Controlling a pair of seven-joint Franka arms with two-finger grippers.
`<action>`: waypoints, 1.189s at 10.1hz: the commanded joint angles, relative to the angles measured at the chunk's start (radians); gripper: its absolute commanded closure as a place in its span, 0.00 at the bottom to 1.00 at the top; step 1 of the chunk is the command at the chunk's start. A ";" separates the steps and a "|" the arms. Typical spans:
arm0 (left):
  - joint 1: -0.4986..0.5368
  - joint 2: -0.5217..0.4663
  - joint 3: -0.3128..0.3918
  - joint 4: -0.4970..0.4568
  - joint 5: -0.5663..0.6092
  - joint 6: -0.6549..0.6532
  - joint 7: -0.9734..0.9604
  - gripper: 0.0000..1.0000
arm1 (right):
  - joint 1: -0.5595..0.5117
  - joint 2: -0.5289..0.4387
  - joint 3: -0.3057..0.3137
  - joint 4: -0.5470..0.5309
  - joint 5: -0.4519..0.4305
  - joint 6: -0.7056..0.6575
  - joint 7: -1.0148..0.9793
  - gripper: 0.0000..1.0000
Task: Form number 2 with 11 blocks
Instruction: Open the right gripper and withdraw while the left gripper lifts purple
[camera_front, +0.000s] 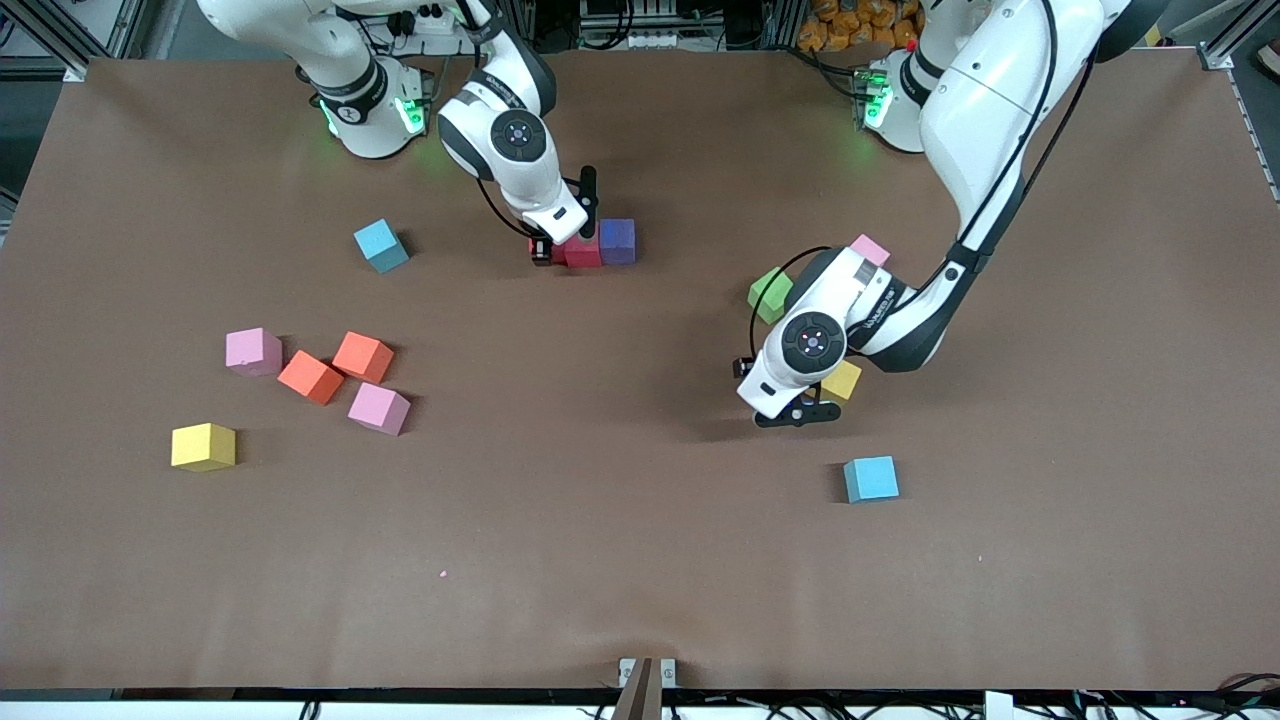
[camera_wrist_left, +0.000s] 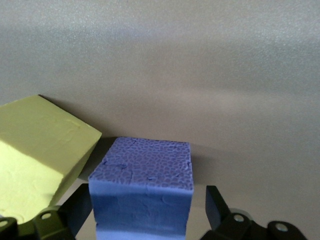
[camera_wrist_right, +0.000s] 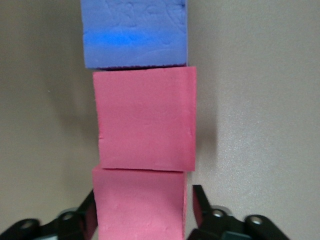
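While the right gripper (camera_front: 560, 250) sits low at the short row of blocks near the table's middle, its fingers stand parted around the end red block (camera_wrist_right: 140, 212), a thin gap showing at one side. That row runs red, red (camera_wrist_right: 145, 120), purple (camera_front: 617, 241). At about four o'clock from it, the left gripper (camera_front: 797, 413) spreads wide astride a blue block (camera_wrist_left: 142, 192), a yellow one (camera_wrist_left: 35, 155) just beside.

Both your arms are reaching low over the table.
Your right gripper (camera_front: 562, 252) and left gripper (camera_front: 797, 412) are both standing with fingers spread.
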 joint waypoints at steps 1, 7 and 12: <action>0.003 0.005 -0.006 0.005 0.012 0.008 0.012 0.67 | -0.007 -0.010 0.005 -0.008 -0.005 0.008 0.013 0.00; -0.004 -0.031 -0.064 0.028 0.007 0.005 -0.098 1.00 | -0.007 -0.095 0.011 -0.006 -0.004 -0.085 0.002 0.00; -0.027 -0.035 -0.126 0.024 0.008 -0.006 -0.164 1.00 | -0.126 -0.275 0.006 0.003 -0.002 -0.291 -0.032 0.00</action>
